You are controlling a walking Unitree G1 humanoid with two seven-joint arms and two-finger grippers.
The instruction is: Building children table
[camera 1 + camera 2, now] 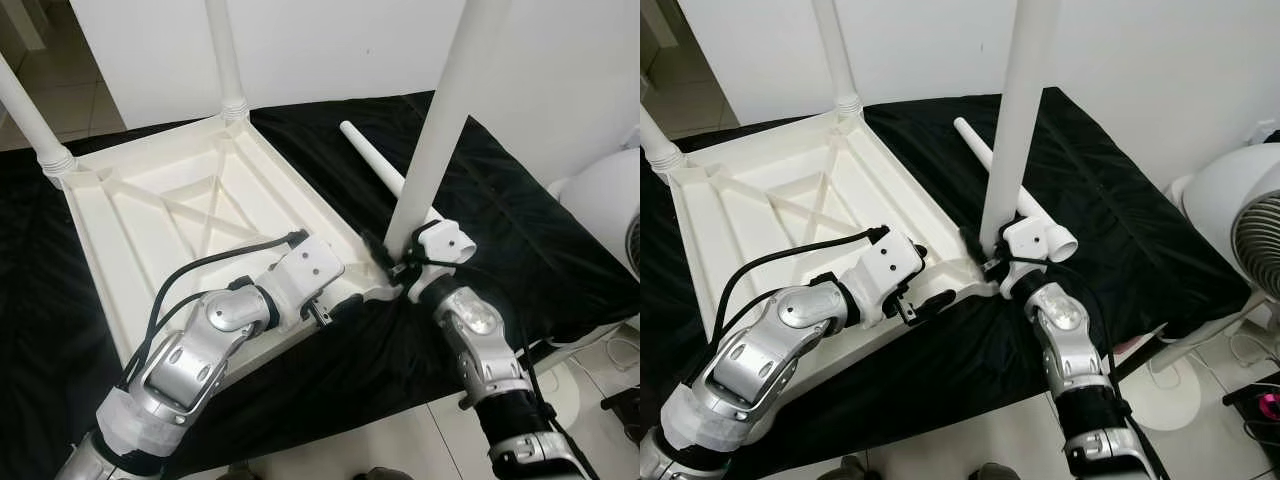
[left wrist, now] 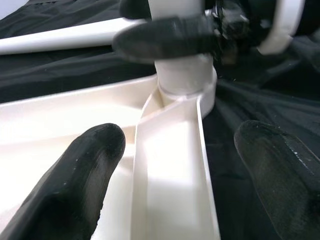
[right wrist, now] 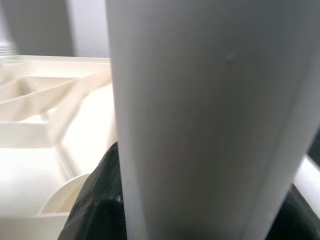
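Tabletop (image 1: 150,215) lies upside down on your black cloth (image 1: 520,240). Your right gripper (image 1: 392,262) clamps the upright leg (image 1: 440,130) at the near corner socket; your left gripper (image 1: 345,303) rests spread apart over that corner's rim. A spare leg (image 1: 372,160) lies just beyond.

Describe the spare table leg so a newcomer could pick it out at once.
Start at the upturned white tabletop on the black cloth. Just beyond its right corner lies the loose leg. It alone lies flat on the cloth; the others stand upright in corner sockets.
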